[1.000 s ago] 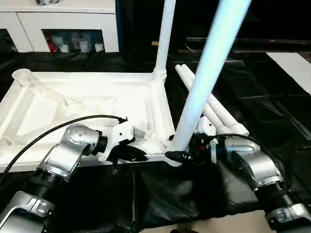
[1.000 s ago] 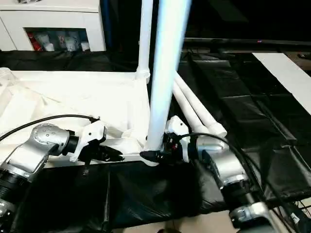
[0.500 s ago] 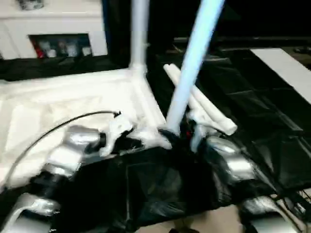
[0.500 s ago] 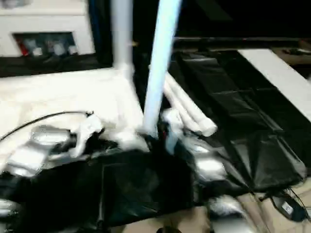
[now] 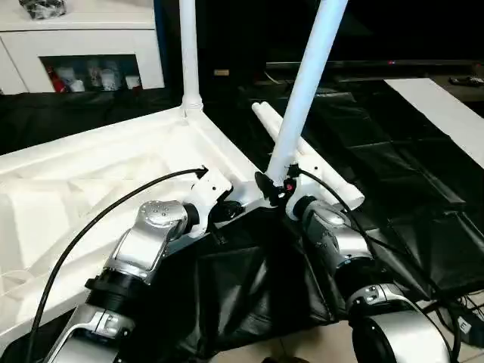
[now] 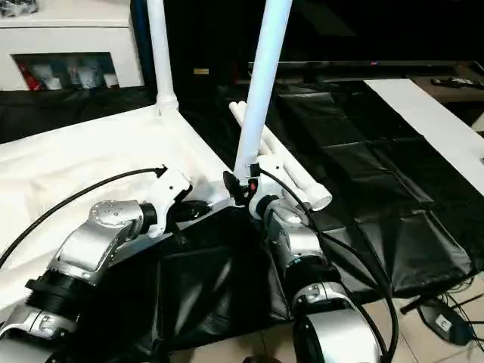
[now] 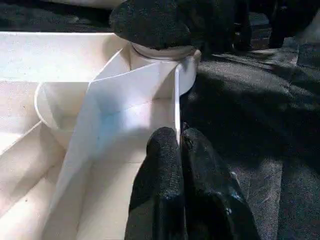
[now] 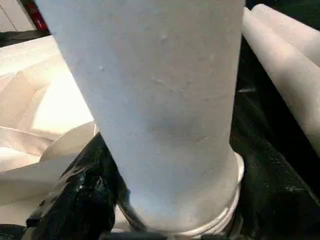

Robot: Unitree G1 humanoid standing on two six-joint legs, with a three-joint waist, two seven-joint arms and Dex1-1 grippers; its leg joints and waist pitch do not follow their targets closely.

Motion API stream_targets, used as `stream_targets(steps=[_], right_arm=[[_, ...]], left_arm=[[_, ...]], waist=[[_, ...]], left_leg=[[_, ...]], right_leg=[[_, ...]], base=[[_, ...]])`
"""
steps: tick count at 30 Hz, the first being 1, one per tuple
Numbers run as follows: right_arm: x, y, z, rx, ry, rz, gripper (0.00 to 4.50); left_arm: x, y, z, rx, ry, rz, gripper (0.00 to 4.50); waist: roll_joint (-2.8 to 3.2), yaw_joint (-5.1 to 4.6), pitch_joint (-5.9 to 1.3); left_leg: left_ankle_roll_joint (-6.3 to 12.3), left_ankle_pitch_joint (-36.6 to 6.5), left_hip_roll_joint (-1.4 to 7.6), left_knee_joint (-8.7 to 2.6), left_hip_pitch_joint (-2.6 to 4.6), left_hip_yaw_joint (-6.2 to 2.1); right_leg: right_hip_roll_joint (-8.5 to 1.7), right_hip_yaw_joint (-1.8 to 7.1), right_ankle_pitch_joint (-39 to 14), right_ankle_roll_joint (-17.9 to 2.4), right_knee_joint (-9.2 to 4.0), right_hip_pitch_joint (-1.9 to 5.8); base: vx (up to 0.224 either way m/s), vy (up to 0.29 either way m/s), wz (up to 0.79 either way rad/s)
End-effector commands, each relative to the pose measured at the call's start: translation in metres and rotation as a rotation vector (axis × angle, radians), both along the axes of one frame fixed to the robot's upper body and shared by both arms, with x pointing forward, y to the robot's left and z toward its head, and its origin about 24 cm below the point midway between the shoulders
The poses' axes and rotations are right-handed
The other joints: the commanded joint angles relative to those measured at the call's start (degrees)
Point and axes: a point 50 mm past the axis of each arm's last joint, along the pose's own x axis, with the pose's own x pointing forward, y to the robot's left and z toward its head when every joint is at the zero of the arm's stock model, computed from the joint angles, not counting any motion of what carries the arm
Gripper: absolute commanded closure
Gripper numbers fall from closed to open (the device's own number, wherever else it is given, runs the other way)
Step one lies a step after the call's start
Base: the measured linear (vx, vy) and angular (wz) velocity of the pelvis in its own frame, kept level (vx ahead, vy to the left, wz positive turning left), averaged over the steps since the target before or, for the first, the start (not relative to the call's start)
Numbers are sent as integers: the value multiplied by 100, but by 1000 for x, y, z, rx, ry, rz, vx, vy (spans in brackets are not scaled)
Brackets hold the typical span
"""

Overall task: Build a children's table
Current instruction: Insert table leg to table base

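The children's table lies upside down; its white ribbed top (image 5: 98,174) is on the left. One leg (image 5: 188,53) stands upright in the far corner socket. A second leg (image 5: 306,83) rises tilted from the near right corner socket (image 7: 165,55), and my right gripper (image 5: 272,187) is shut on its base; the right wrist view shows this leg (image 8: 155,100) close up with a black finger (image 8: 80,200) beside it. My left gripper (image 5: 227,210) is shut on the thin rim wall (image 7: 176,100) just beside that corner. Two loose legs (image 5: 325,174) lie behind my right arm.
Black cloth (image 5: 393,166) covers the floor under and to the right of the table. A white cabinet (image 5: 83,30) with small items on its shelf stands at the back left. A white board (image 5: 446,106) lies at the far right, and a cable and plug (image 6: 442,321) at the near right.
The picture has shifted a little, and the table itself has turned. Both grippers keep their holds, and the held leg is still at the near corner socket.
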Motion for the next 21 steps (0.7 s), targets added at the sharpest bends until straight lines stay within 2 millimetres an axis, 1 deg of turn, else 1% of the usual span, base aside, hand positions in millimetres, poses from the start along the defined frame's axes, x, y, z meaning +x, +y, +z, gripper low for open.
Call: stream_targets(steps=[1,3,4,5,6,7,8,9,10,11,12,13,14,16,17,18,19,20,21], right_arm=[[-14,21,-21,18,111,76,104],[-12,19,-18,17,86,86,86],[-10,17,-15,-3,56,100,76],[-10,15,-13,-12,43,107,67],[-9,12,-11,-18,25,123,67],[-9,10,-9,-22,8,141,59],[-9,6,-6,-27,-18,180,59],[-10,3,-5,-33,-31,206,59],[-11,-1,-4,-38,-46,239,59],[-14,-7,-2,-46,-67,298,59],[-16,-11,-1,-53,-80,339,59],[-16,-12,0,-55,-82,345,59],[-19,-15,1,-64,-95,395,59],[-24,-20,2,-74,-107,464,59],[-32,-27,3,-87,-115,567,59],[-33,-28,3,-90,-114,590,59],[-40,-34,4,-101,-105,678,59],[-43,-36,5,-108,-101,719,59],[-45,-38,5,-115,-98,746,59]], left_arm=[[-12,-33,7,-77,-18,-164,450],[-13,-28,5,-59,-18,-174,450],[-15,-24,4,-39,-18,-181,450],[-15,-22,3,-28,-19,-189,450],[-16,-19,3,-19,-18,-204,450],[-17,-17,2,-10,-16,-217,450],[-18,-12,2,8,-19,-236,450],[-18,-9,2,20,-18,-248,450],[-18,-5,2,31,-17,-259,450],[-19,0,3,43,-17,-277,450],[-19,4,3,47,-15,-289,450],[-19,4,4,47,-15,-290,450],[-20,7,4,50,-12,-303,450],[-21,11,5,52,-7,-323,450],[-23,17,6,60,3,-358,450],[-23,18,7,62,5,-364,450],[-24,23,8,72,15,-388,450],[-24,26,8,81,18,-401,450],[-24,29,8,86,24,-415,450]], waist=[[54,-9,-308],[46,-3,-326],[55,7,-327],[52,11,-333],[56,23,-343],[48,27,-355],[53,29,-365],[54,41,-374],[45,45,-392],[42,54,-390],[59,78,-411],[49,79,-411],[54,93,-413],[51,122,-405],[66,146,-403],[80,169,-401],[69,172,-393],[77,198,-389],[85,192,-380]], left_leg=[[-233,-2325,352,-468,108,-256],[-206,-2247,350,-458,113,-232],[-178,-2211,355,-453,134,-215],[-151,-2121,357,-454,104,-213],[-116,-1969,355,-450,99,-201],[-87,-1895,356,-441,100,-188],[-42,-1722,353,-435,85,-175],[-6,-1621,348,-426,86,-168],[67,-1387,348,-404,82,-154],[162,-1227,339,-389,70,-143],[240,-1055,343,-364,76,-133],[278,-992,337,-362,67,-132],[318,-920,342,-361,67,-129],[324,-928,347,-365,71,-133],[296,-987,354,-371,85,-136],[268,-1096,362,-378,97,-141],[263,-1159,358,-385,99,-141],[233,-1271,367,-388,120,-137],[177,-1348,374,-401,116,-142]], right_leg=[[-533,268,-2647,-742,-570,85],[-523,280,-2387,-806,-556,77],[-515,289,-2247,-852,-548,60],[-523,292,-2086,-908,-529,89],[-512,292,-1858,-956,-507,101],[-507,295,-1722,-986,-495,109],[-492,296,-1421,-1053,-455,132],[-492,293,-1275,-1071,-449,145],[-482,292,-921,-1143,-402,165],[-469,288,-676,-1193,-387,184],[-478,290,-422,-1270,-354,202],[-466,284,-330,-1303,-347,208],[-472,280,-242,-1360,-337,219],[-469,271,-303,-1373,-346,229],[-461,267,-401,-1360,-351,228],[-460,268,-526,-1323,-363,226],[-449,265,-600,-1303,-376,226],[-445,268,-715,-1283,-388,213],[-455,271,-846,-1292,-397,213]], base=[[0,0,0],[0,0,0],[0,0,0],[0,0,0],[0,0,0],[0,0,0],[0,0,0],[0,0,0],[0,0,0],[0,0,0],[0,0,0],[0,0,0],[0,0,0],[0,0,0],[0,0,0],[0,0,0],[0,0,0],[0,0,0],[0,0,0]])
